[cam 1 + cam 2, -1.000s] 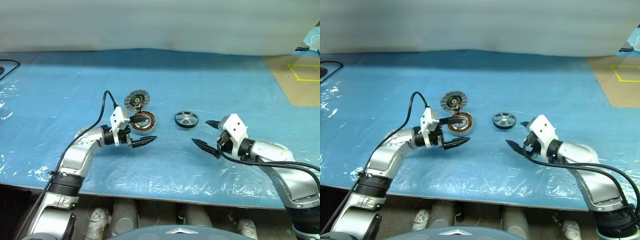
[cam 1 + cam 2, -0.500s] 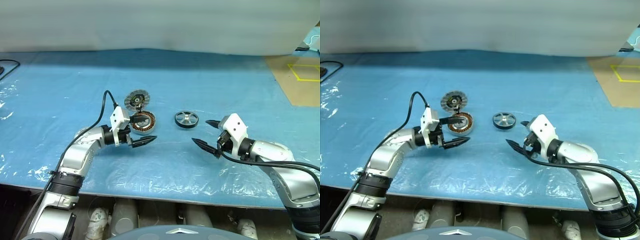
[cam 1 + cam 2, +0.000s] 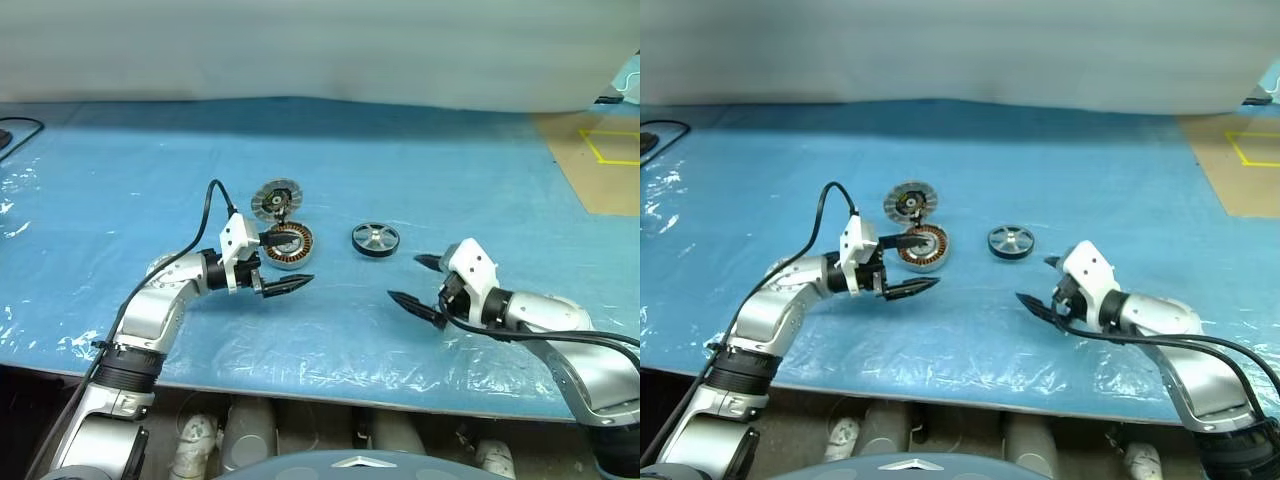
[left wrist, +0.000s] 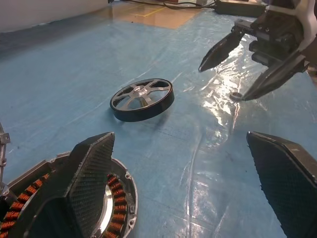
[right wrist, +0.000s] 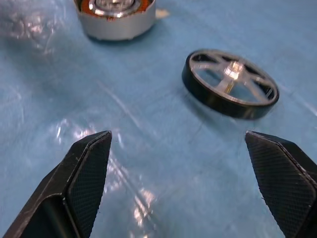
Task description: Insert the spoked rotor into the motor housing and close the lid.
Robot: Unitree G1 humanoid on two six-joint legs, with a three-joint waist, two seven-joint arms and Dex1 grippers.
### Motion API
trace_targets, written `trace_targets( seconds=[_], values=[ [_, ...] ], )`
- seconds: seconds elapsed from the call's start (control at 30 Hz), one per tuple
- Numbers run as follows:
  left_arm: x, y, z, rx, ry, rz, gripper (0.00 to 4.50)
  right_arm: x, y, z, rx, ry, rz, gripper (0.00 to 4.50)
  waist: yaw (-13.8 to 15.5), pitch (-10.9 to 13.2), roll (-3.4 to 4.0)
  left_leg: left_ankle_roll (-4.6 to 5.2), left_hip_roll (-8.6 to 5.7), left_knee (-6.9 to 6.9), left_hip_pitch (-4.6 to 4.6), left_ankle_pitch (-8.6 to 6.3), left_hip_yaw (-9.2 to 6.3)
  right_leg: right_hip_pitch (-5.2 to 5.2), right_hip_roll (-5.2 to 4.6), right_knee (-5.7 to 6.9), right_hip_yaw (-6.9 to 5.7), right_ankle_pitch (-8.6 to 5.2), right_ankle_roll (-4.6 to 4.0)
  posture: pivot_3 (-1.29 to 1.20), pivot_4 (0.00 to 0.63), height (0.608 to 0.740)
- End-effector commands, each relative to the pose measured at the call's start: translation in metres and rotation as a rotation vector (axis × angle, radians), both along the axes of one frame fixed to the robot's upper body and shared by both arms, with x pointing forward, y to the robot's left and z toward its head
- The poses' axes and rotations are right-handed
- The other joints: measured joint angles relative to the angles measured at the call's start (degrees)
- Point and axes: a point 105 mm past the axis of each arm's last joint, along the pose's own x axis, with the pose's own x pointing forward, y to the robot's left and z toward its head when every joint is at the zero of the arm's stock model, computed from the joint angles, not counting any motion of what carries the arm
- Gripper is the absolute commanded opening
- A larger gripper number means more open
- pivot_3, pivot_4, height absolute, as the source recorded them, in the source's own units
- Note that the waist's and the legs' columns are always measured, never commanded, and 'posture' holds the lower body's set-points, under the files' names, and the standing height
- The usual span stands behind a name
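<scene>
Both grippers stand wide open and hold nothing. The left gripper hangs just beside the motor housing, one finger over its windings. The lid sits just behind the housing, the spoked rotor to its right, and the right gripper near the rotor, apart from it, over bare blue sheet.

1. Left gripper's finger covers much of the motor housing, itself cut off at the frame edge
2. Motor housing's far half lost past the right wrist frame edge
</scene>
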Motion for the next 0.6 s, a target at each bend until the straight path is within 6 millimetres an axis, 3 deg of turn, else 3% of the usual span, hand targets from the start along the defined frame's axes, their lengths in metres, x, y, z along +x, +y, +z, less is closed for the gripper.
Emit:
trace_targets(
  seconds=[0.03, 0.2, 0.4, 0.6],
  values=[
    [-0.003, -0.003, 0.0, 0.023, -0.048, -0.03, 4.5, -0.003, -0.018, 0.005, -0.048, -0.042, -0.04, 4.48, 0.1, 0.0, 0.0, 0.0, 0.0, 0.0, 0.0, 0.0, 0.0, 0.0, 0.0, 0.0, 0.0, 0.0, 0.01, 0.0, 0.15, 0.74],
    [0.0, -0.001, -0.014, 0.112, -0.09, -0.031, 4.5, -0.013, -0.033, -0.007, -0.083, -0.027, -0.103, 4.48, -0.1, 0.0, -0.01, 0.0, 0.01, -0.01, 0.07, 0.0, -0.01, 0.02, 0.01, 0.0, 0.01, -0.02, 0.03, 0.0, 0.15, 0.74],
    [-0.002, -0.006, -0.007, 0.069, -0.074, -0.028, 4.5, -0.03, -0.036, -0.019, -0.05, 0.023, -0.161, 4.48, 0.1, 0.0, -0.01, 0.0, -0.01, -0.02, 0.02, -0.01, -0.02, 0.0, -0.01, -0.05, 0.0, -0.03, 0.05, 0.0, 0.15, 0.74],
    [-0.002, -0.007, -0.007, 0.049, -0.057, -0.018, 4.5, -0.033, -0.053, -0.032, -0.087, 0.054, -0.227, 4.48, -0.1, 0.0, -0.01, 0.01, -0.01, -0.04, 0.03, -0.01, -0.02, 0.01, -0.01, -0.09, 0.0, -0.03, 0.05, 0.0, 0.15, 0.74]
  ],
)
